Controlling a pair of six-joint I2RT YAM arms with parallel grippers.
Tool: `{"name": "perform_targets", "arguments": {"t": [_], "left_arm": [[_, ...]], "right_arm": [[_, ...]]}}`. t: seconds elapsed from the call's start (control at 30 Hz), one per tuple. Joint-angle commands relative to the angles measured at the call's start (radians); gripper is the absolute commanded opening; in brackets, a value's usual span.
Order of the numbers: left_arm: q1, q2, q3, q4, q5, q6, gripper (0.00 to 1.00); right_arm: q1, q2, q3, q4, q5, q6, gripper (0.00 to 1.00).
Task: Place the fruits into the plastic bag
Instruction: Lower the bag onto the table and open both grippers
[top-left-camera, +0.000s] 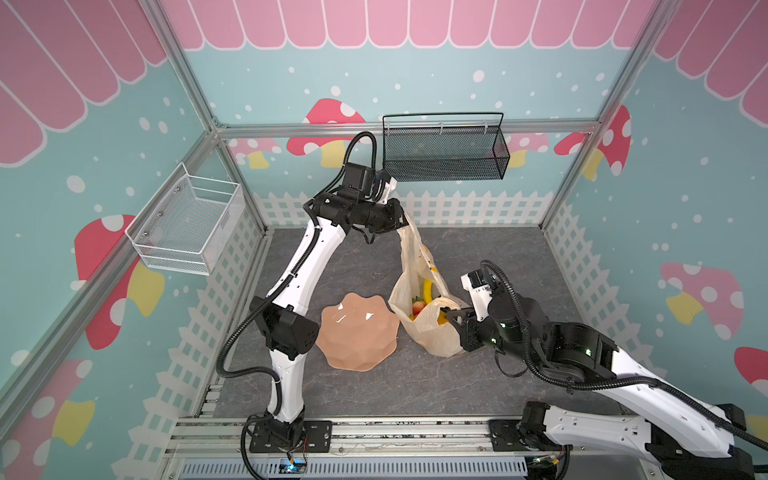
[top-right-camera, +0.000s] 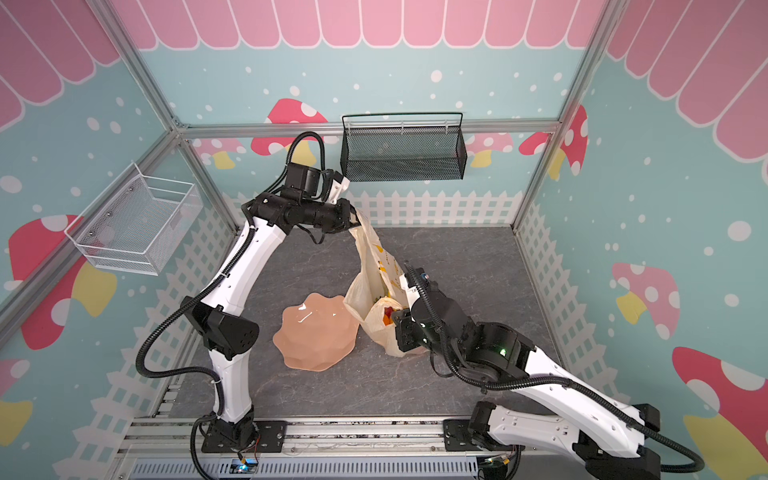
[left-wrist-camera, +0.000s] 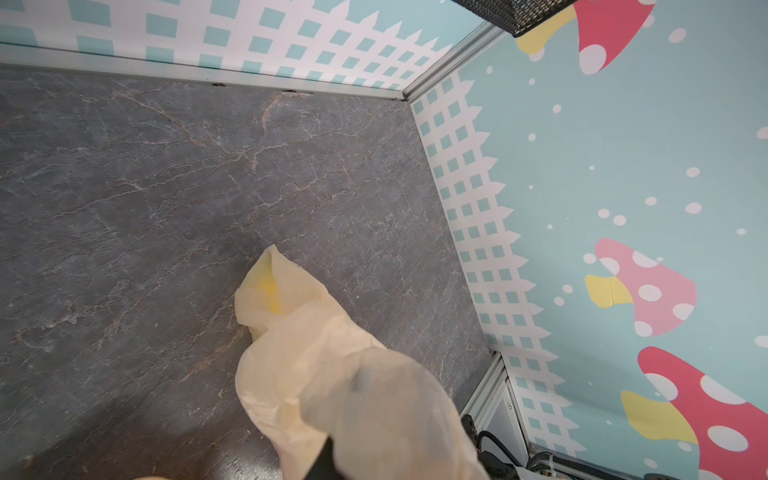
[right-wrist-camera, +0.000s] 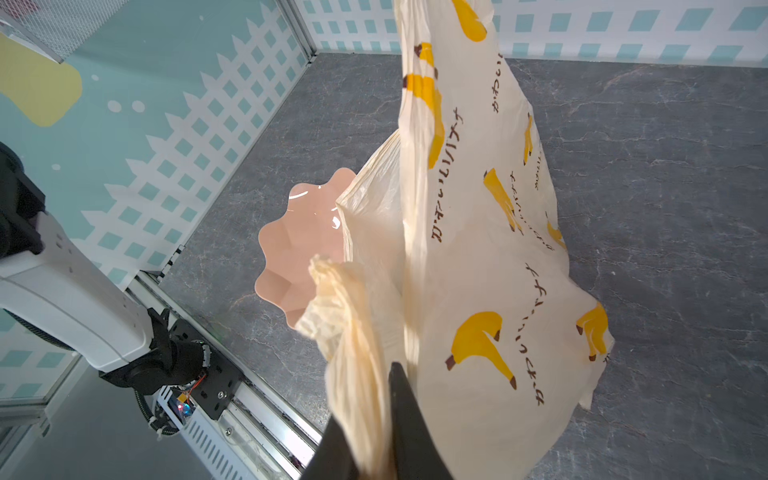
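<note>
Plastic bag (right-wrist-camera: 469, 257): dark brown Japanese lettering (right-wrist-camera: 447, 178), reading かわいいバナナ, is printed repeatedly across the bag's side wall. On the bag, each line of this script runs lengthwise just beside one of the yellow printed bananas (right-wrist-camera: 482, 345).

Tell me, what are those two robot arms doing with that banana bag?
They are holding the plastic bag up by its handles. The left gripper lifts one handle high at the back, and the right gripper pinches the other handle lower, at the front, so the bag's mouth gapes open. Inside you can see a red strawberry and a yellow banana. The peach plate beside the bag has no fruit on it.
</note>
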Motion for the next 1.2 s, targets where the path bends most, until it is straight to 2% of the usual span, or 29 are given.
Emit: {"name": "perform_targets", "arguments": {"t": [0.0, 0.07, 0.17, 0.33, 0.4, 0.5, 0.57, 0.6, 0.77, 0.9, 1.0, 1.17], "left_arm": [[0.007, -0.017, -0.002, -0.009, -0.020, 0.025, 0.41], [0.011, -0.033, -0.011, -0.009, -0.033, 0.025, 0.50], [0.022, -0.062, -0.032, -0.005, -0.051, 0.024, 0.59], [0.047, -0.122, -0.097, -0.001, -0.078, 0.013, 0.73], [0.058, -0.152, -0.142, -0.002, -0.106, 0.012, 0.90], [0.091, -0.201, -0.219, 0.003, -0.142, -0.014, 0.92], [0.119, -0.229, -0.269, 0.031, -0.087, -0.039, 0.94], [0.126, -0.241, -0.282, 0.038, -0.065, -0.040, 0.99], [0.149, -0.344, -0.398, 0.038, -0.036, 0.021, 0.99], [0.202, -0.432, -0.516, 0.085, -0.035, 0.012, 0.99], [0.233, -0.472, -0.576, 0.097, -0.003, 0.026, 0.99], [0.295, -0.556, -0.669, 0.098, -0.008, 0.061, 0.99]], "right_arm": [[-0.002, -0.037, -0.007, 0.032, -0.002, 0.019, 0.26], [-0.002, -0.049, -0.015, 0.035, -0.004, 0.019, 0.32], [-0.001, -0.057, -0.025, 0.034, -0.007, 0.019, 0.42], [-0.001, -0.068, -0.018, 0.031, 0.004, 0.023, 0.66], [-0.002, -0.082, -0.015, 0.030, 0.017, 0.027, 0.73], [-0.003, -0.099, -0.010, 0.031, 0.031, 0.025, 0.81], [-0.001, -0.103, -0.001, 0.032, 0.039, 0.020, 0.82], [-0.001, -0.105, 0.004, 0.033, 0.044, 0.019, 0.84], [-0.002, -0.101, 0.036, 0.030, 0.079, 0.012, 0.90], [-0.001, -0.096, 0.051, 0.008, 0.116, 0.018, 0.94], [-0.002, -0.107, 0.055, -0.010, 0.156, 0.044, 0.98], [-0.001, -0.112, 0.086, -0.075, 0.229, 0.125, 1.00]]}}
